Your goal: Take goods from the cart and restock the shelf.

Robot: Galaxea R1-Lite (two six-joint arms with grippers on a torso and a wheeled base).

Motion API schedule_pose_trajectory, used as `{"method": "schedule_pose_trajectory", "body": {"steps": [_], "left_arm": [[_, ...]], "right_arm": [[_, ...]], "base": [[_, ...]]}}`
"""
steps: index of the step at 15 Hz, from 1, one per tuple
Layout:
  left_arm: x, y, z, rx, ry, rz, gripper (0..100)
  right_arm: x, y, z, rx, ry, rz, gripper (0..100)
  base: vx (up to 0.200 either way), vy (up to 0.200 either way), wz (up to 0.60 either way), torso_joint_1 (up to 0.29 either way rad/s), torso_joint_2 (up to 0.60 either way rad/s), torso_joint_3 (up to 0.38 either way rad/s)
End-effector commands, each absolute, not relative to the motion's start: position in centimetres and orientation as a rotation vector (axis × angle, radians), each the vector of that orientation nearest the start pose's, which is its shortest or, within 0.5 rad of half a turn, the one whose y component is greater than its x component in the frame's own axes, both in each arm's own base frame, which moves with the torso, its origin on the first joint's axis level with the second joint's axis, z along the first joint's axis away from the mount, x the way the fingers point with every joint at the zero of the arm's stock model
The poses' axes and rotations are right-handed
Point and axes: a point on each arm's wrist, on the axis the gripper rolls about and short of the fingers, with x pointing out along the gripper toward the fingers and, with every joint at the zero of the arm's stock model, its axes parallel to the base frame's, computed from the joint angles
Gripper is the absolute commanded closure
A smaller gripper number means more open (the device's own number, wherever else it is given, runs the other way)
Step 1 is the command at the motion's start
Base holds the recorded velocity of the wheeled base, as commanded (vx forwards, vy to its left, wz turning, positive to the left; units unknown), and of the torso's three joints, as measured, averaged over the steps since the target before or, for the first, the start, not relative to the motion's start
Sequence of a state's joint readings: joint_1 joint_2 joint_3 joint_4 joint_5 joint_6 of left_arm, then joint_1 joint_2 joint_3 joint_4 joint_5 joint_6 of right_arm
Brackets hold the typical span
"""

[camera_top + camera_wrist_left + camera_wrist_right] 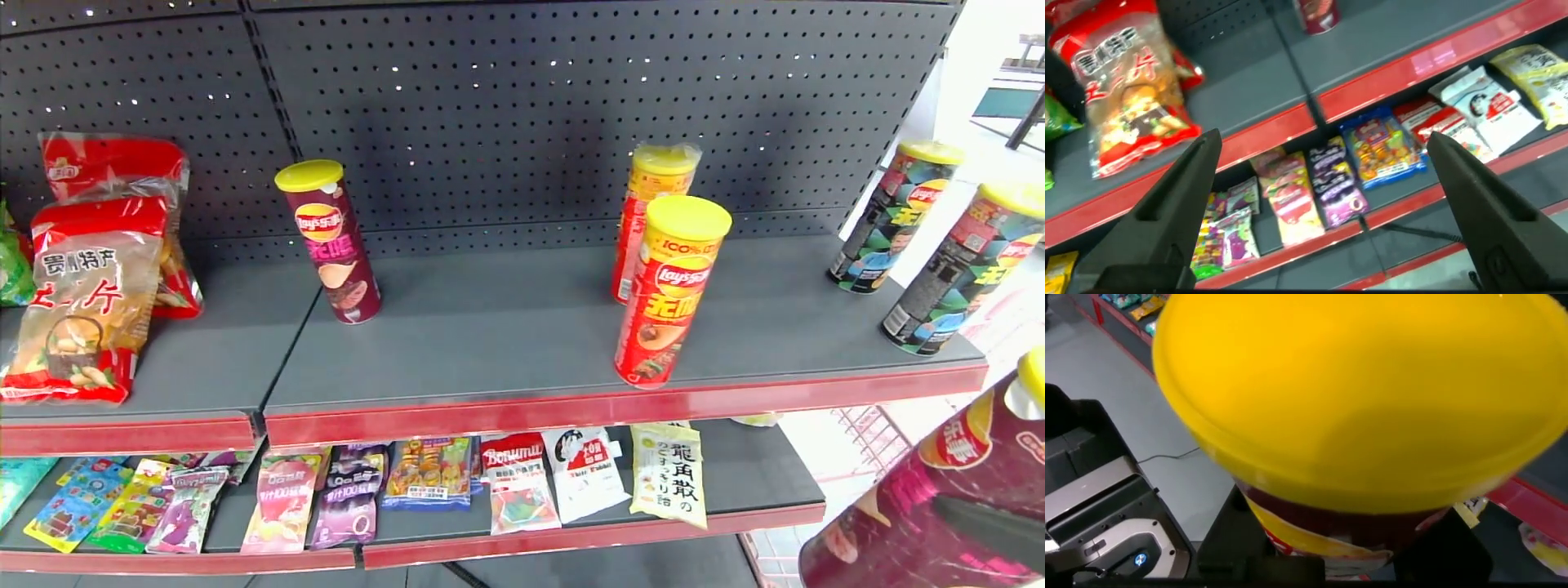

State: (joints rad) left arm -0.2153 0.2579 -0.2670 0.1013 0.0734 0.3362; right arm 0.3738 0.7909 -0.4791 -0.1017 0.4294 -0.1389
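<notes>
Dark pegboard [522, 106] backed a grey upper shelf [490, 327] with a red front edge. At the frame's left stood red bags [82, 302]. Left of centre was a maroon can [331, 241] with a yellow lid. Right of centre were two red cans [673, 290], one just behind the other, and at the far right two dark cans [890, 216]. On the lower shelf [759, 482], along the bottom of the frame, lay a row of packets [433, 482]. In the lower right corner, the right tool [1343, 543] pinched the held can [922, 506], maroon with a yellow lid. It was tilted, beyond the upper shelf's right end. The left tool [1323, 143] hung with its fingers spread wide, holding nothing, in front of the lower shelf's packets.
</notes>
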Motion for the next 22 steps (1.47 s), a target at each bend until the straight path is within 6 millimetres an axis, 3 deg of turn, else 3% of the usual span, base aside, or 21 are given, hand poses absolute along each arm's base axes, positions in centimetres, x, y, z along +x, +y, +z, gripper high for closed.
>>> {"method": "schedule_pose_trajectory", "body": {"steps": [1, 15, 22], "left_arm": [[-1.34, 0.46, 14.41, 0.348, 0.067, -0.155, 0], [-1.35, 0.46, 14.28, 0.352, 0.068, -0.155, 0], [-1.54, 0.51, 14.12, 0.400, 0.056, -0.151, 0]], "right_arm": [[6.84, 3.69, 20.99, -0.125, 0.163, 0.815, 100], [6.77, 3.67, 20.40, -0.126, 0.181, 0.815, 100], [6.62, 3.60, 20.35, -0.127, 0.178, 0.814, 100]], "base": [[0.000, 0.200, 0.00, 0.002, 0.00, 0.007], [0.000, 0.200, 0.00, 0.003, 0.00, 0.002], [0.000, 0.000, 0.00, 0.000, 0.00, 0.000]]}}
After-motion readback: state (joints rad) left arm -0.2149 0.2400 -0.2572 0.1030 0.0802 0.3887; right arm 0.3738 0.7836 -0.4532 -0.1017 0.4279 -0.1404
